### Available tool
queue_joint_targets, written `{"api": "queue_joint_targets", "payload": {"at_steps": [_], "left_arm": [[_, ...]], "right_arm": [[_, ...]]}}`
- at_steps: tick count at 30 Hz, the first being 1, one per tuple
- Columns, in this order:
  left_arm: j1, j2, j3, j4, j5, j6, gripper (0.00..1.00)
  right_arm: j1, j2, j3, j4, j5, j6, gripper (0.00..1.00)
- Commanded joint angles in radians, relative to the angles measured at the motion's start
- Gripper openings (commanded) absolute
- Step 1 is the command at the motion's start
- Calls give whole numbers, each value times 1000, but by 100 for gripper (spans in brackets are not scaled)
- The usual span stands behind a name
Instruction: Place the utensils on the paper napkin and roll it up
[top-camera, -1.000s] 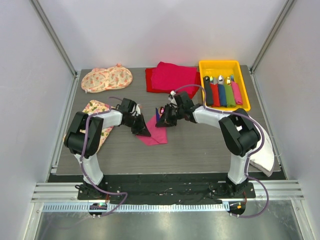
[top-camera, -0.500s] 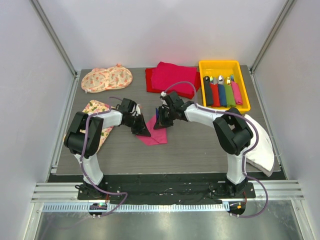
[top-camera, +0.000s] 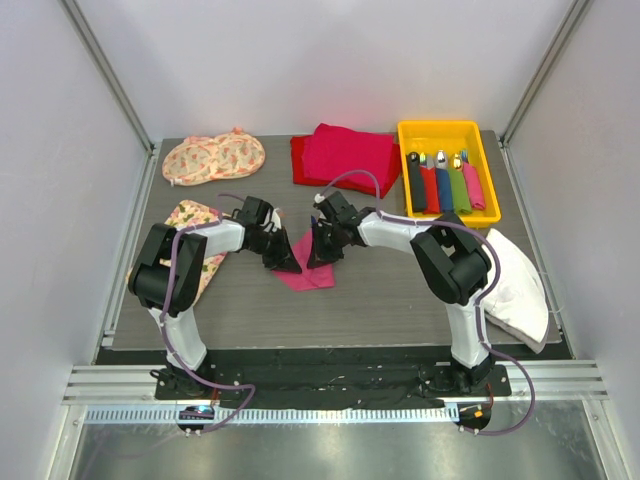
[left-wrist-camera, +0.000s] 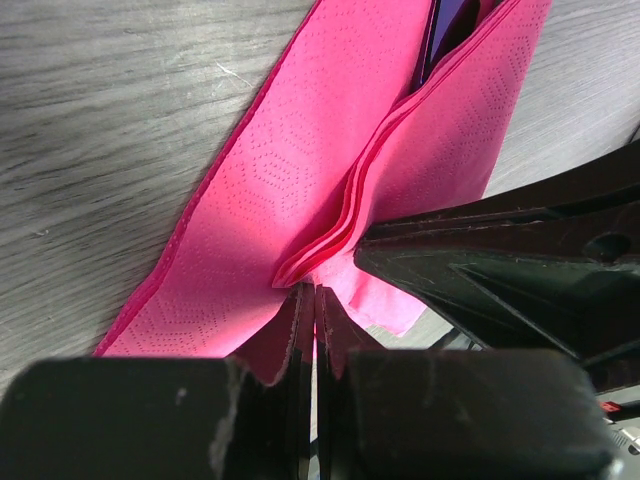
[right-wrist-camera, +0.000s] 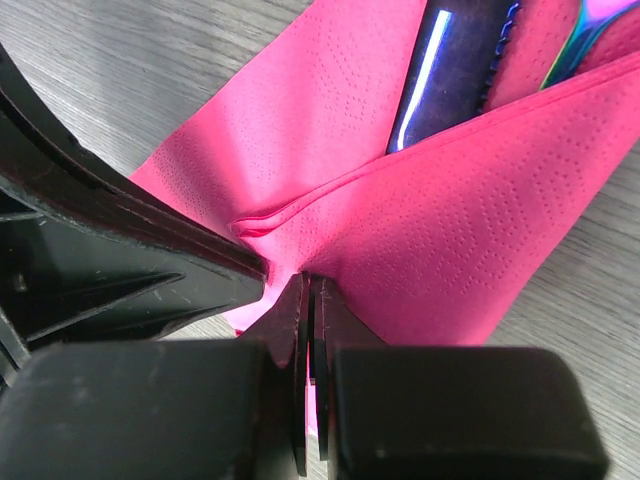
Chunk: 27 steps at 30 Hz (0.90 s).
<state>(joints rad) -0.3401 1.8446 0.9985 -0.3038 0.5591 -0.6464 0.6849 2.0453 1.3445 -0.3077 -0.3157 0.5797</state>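
The pink paper napkin (top-camera: 312, 275) lies on the grey table between both arms, folded over on itself. The utensils lie inside the fold: a dark blue-purple handle (right-wrist-camera: 440, 80) and a shiny head (right-wrist-camera: 592, 20) show in the right wrist view, and a dark sliver (left-wrist-camera: 450, 28) in the left wrist view. My left gripper (top-camera: 285, 262) is shut on the napkin's near edge (left-wrist-camera: 300, 170). My right gripper (top-camera: 319, 254) is shut on the napkin's upper layer (right-wrist-camera: 450, 230). The two grippers almost touch, facing each other.
A yellow tray (top-camera: 405, 150) with several coloured utensil bundles stands at the back right. A pile of red-magenta cloth (top-camera: 340, 155) lies behind the napkin. Floral mats lie at the back left (top-camera: 213, 158) and under the left arm (top-camera: 195, 215). A white cloth (top-camera: 518, 290) lies at the right edge.
My right gripper has come down, drawing the napkin layer over the utensils. The left gripper has stayed in place.
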Motion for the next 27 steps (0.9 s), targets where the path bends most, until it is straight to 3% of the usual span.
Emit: {"api": "queue_joint_targets", "payload": {"at_steps": [1, 10, 17, 27], "left_arm": [[7, 8, 12, -26, -61, 36, 5], [1, -132, -32, 97, 76, 5, 15], [-31, -113, -69, 164, 116, -53, 14], [-23, -7, -55, 141, 58, -44, 7]], "right_arm": [[2, 42, 7, -22, 60, -29, 1], [1, 62, -41, -2, 9, -15, 1], [-15, 56, -51, 35, -59, 25, 1], [-24, 32, -61, 64, -106, 28, 1]]}}
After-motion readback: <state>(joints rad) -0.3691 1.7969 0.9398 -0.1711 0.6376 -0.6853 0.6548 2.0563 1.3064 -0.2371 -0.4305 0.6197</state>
